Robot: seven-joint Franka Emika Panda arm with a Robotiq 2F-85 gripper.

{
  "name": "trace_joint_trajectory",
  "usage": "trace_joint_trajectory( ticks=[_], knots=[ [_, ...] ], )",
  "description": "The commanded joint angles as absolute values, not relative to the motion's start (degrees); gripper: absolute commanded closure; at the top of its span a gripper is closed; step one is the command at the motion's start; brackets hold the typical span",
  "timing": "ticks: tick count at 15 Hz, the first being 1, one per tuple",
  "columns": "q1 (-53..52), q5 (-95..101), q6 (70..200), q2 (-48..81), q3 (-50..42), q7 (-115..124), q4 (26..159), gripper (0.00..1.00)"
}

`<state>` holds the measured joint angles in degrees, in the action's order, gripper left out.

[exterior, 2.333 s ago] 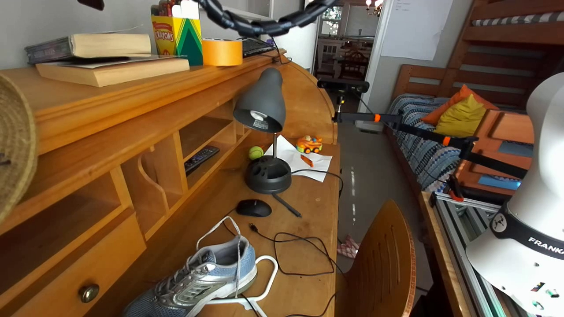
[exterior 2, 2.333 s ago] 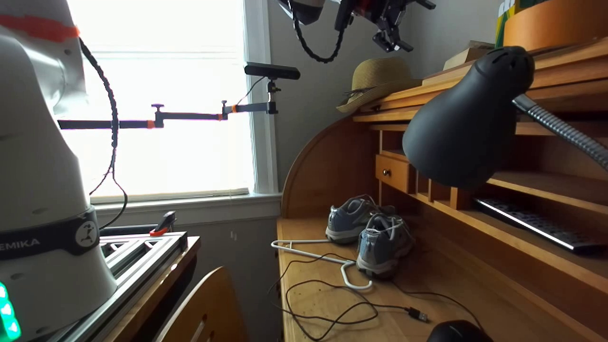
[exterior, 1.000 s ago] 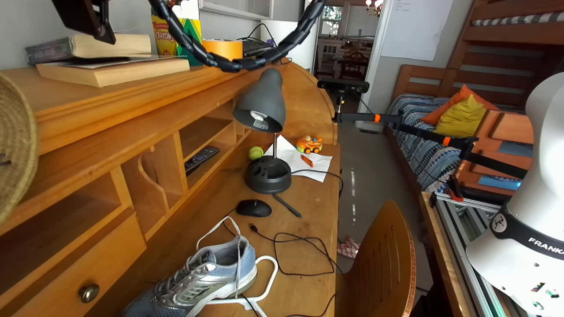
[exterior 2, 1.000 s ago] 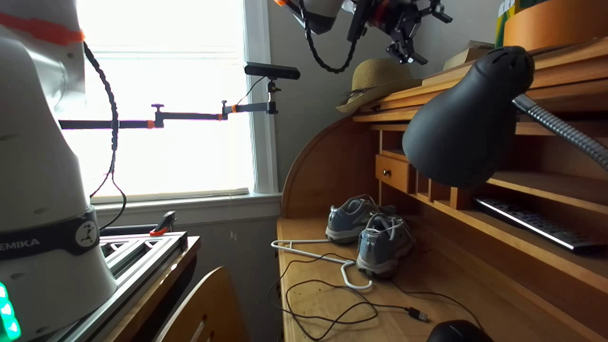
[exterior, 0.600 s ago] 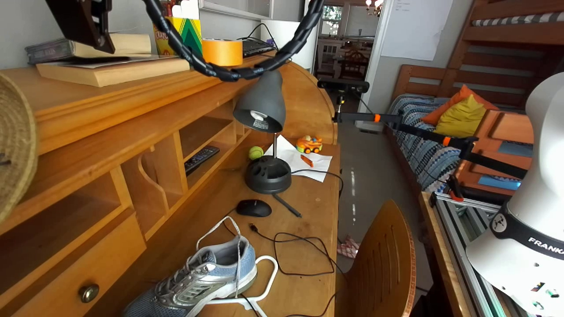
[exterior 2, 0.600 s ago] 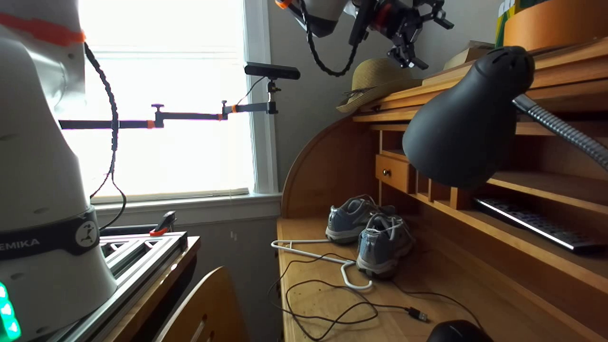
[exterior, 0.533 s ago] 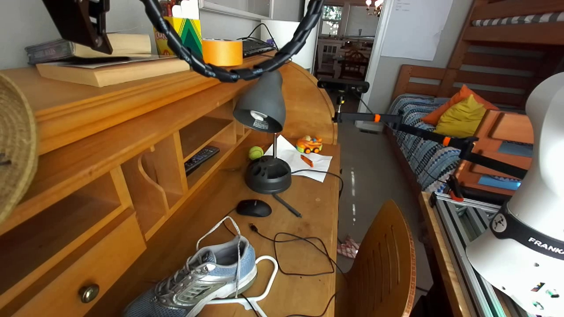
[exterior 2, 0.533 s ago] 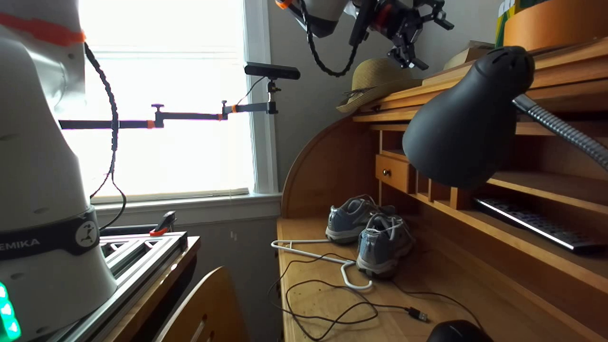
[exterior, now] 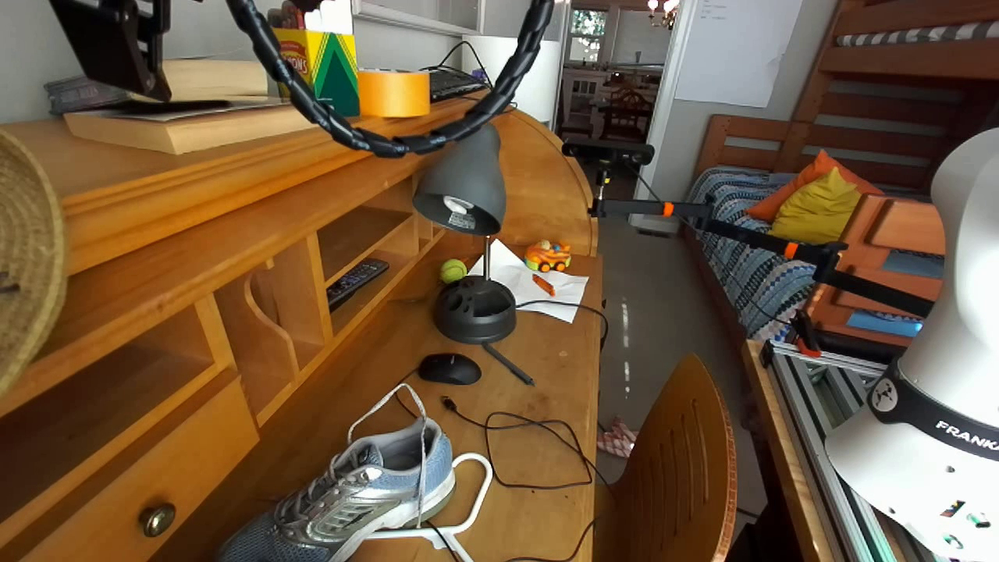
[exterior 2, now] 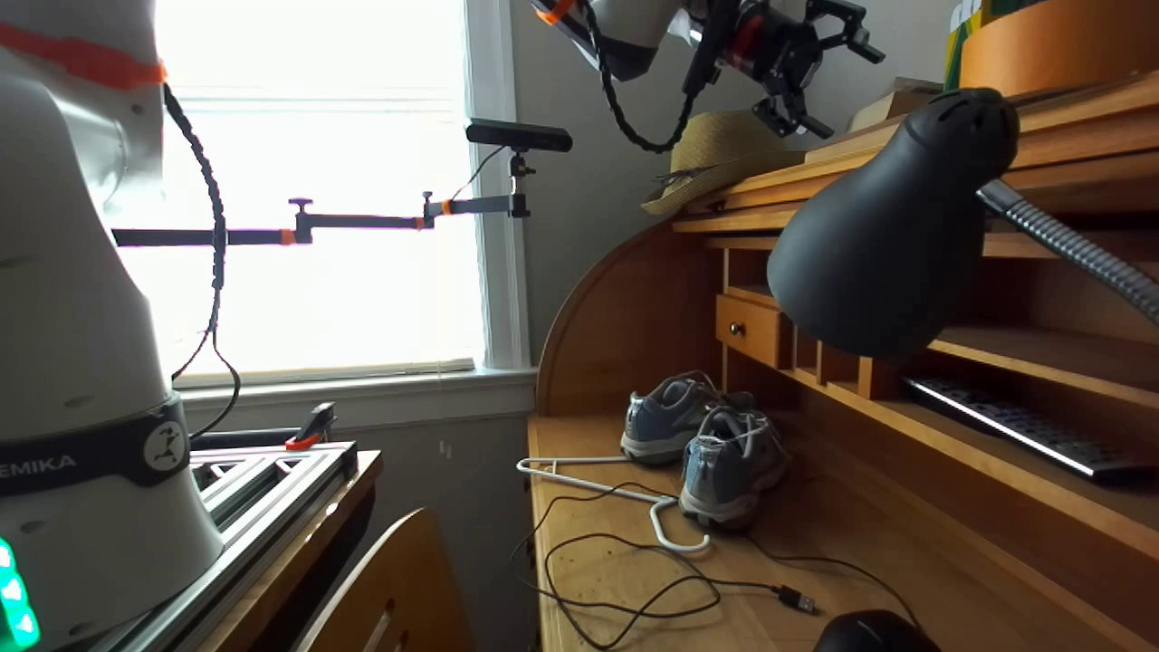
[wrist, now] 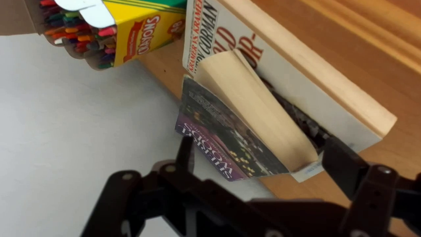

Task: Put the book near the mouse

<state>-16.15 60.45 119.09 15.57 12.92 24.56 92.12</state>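
The gripper (wrist: 258,146) keeps its two fingers wide apart, and in the wrist view the book (wrist: 246,121) with the purple cover is seen between them, though I cannot tell how near they are to it. This book lies on a larger book (wrist: 289,77) with white cover, near the crayon box (wrist: 131,29), on the high top of the desk (exterior: 101,168). The mouse (exterior: 449,369) rests lower, on the writing surface (exterior: 562,390), between the lamp base (exterior: 474,316) and a shoe (exterior: 359,496), well apart from the book.
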Motion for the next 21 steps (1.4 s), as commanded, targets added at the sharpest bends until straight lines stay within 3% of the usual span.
trace_joint_trajectory(
  ticks=[1, 20, 21],
  knots=[
    [-16.72, 63.53, 122.9, 16.15, 11.43, 24.37, 93.0, 0.0],
    [-16.15, 67.43, 129.69, 17.59, 9.47, 23.89, 93.73, 0.0],
    [-16.1, 67.3, 129.8, 17.59, 9.45, 23.76, 93.82, 0.08]
  ],
)
